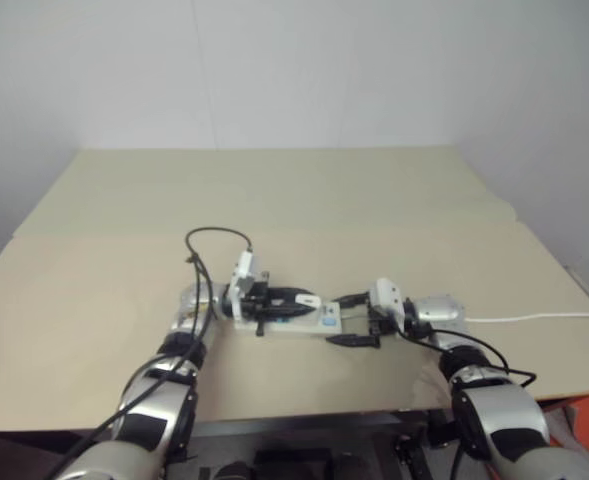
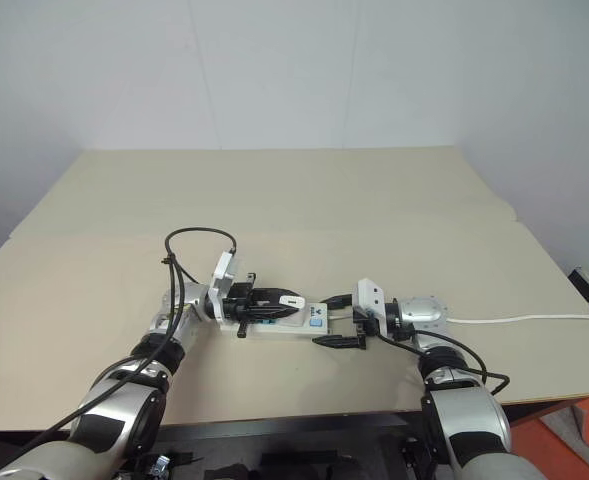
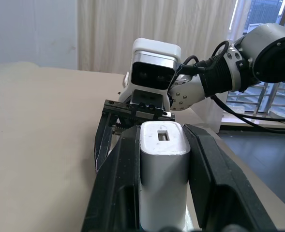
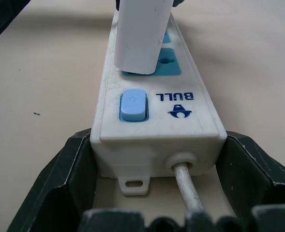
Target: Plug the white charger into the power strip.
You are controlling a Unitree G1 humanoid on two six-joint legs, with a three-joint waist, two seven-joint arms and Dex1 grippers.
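Note:
My left gripper (image 3: 164, 140) is shut on the white charger (image 3: 164, 169), one black finger against each side. It holds the charger (image 4: 140, 34) upright over the power strip (image 4: 157, 130), a long white bar lying on the table. The charger's end meets the blue socket beside the blue switch (image 4: 133, 105); its prongs are hidden. My right gripper (image 4: 159, 145) clamps the strip's cord end, with a finger pressed on each side. In the head views the two grippers (image 1: 299, 298) (image 1: 346, 320) face each other along the strip (image 1: 319, 322).
The strip's thin white cord (image 1: 534, 318) runs right across the tan table (image 1: 274, 200) to its edge. A black cable loop (image 1: 214, 232) arches above my left wrist. The table's front edge lies close below both arms.

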